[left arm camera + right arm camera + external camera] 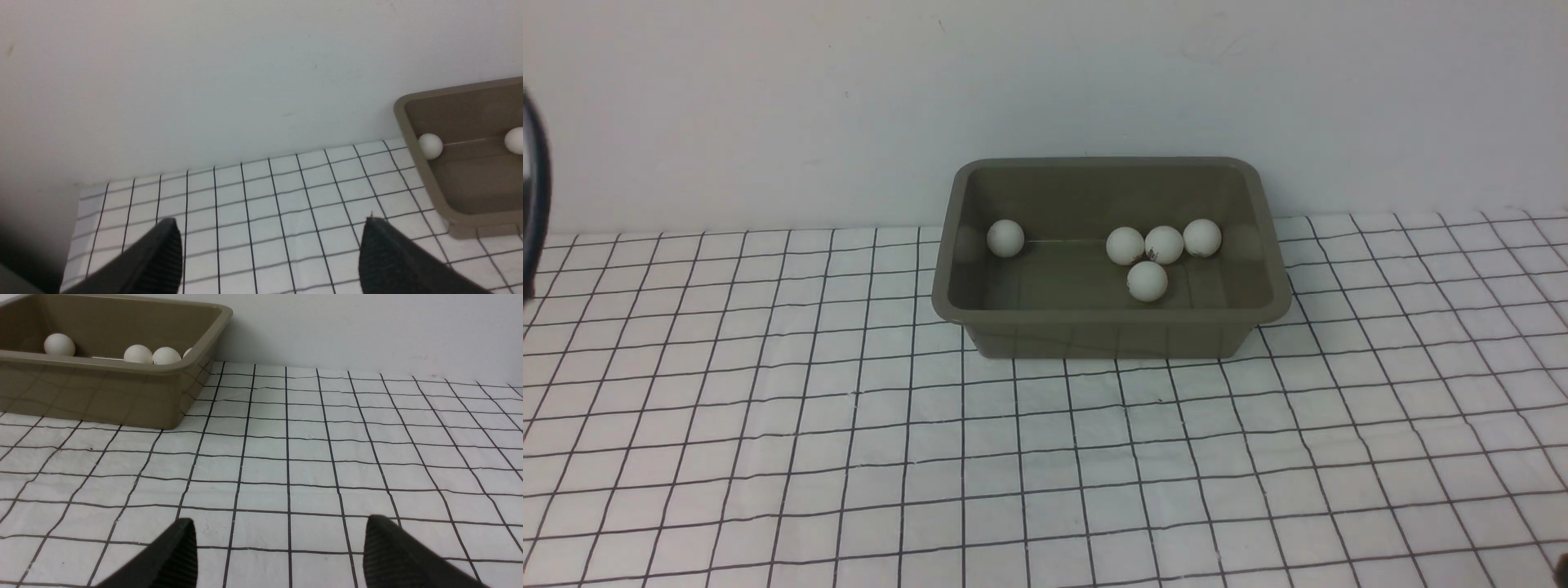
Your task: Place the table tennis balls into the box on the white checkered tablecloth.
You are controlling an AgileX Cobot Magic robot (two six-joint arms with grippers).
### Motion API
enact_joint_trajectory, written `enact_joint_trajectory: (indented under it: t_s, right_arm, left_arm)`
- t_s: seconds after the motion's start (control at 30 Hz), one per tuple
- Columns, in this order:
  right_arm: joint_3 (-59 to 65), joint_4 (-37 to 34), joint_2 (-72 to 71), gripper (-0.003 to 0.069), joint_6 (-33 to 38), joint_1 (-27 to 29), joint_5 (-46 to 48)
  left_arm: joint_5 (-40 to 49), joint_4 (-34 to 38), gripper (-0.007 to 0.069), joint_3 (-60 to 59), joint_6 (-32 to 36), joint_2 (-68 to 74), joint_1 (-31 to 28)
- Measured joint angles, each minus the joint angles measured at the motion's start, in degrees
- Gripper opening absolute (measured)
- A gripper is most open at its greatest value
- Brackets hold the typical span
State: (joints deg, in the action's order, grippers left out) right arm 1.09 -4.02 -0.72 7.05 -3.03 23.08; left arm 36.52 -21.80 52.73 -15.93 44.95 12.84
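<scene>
five small matte white table tennis balls (1147,281) show inside the rectangular olive-grey plastic box (1111,339), which stands on the white black-gridded checkered tablecloth (849,457) against the wall. one ball (1005,238) lies apart towards the left; four cluster towards the right. the wrist views cut off part of the box. the left gripper (271,251) and right gripper (278,551) both have their black ribbed fingers (163,253) spread wide over bare cloth, empty.
</scene>
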Motion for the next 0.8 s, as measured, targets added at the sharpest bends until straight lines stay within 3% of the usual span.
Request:
enact_joint_trajectory:
  t_s: [0.17, 0.23, 0.37, 0.57, 0.8]
  right_arm:
    - [0.0, 0.0, 0.0, 0.0495, 0.0, 0.0, 0.0]
    - [0.0, 0.0, 0.0, 0.0495, 0.0, 0.0, 0.0]
    - [0.0, 0.0, 0.0, 0.0495, 0.0, 0.0, 0.0]
    - [0.0, 0.0, 0.0, 0.0495, 0.0, 0.0, 0.0]
    - [0.0, 0.0, 0.0, 0.0495, 0.0, 0.0, 0.0]
  left_arm:
    - [-6.2, 3.5, 0.0521, -17.3, -0.4, -11.3, -8.3]
    - [-8.3, 5.6, 0.0521, -26.5, -0.4, -16.2, -14.4]
    - [-10.5, 6.8, 0.0521, -34.5, -0.4, -21.1, -19.7]
    - [-16.9, 7.1, 0.0521, -44.2, -0.4, -31.9, -20.8]
    - [-17.1, 8.1, 0.0521, -49.9, -0.8, -41.6, -20.9]
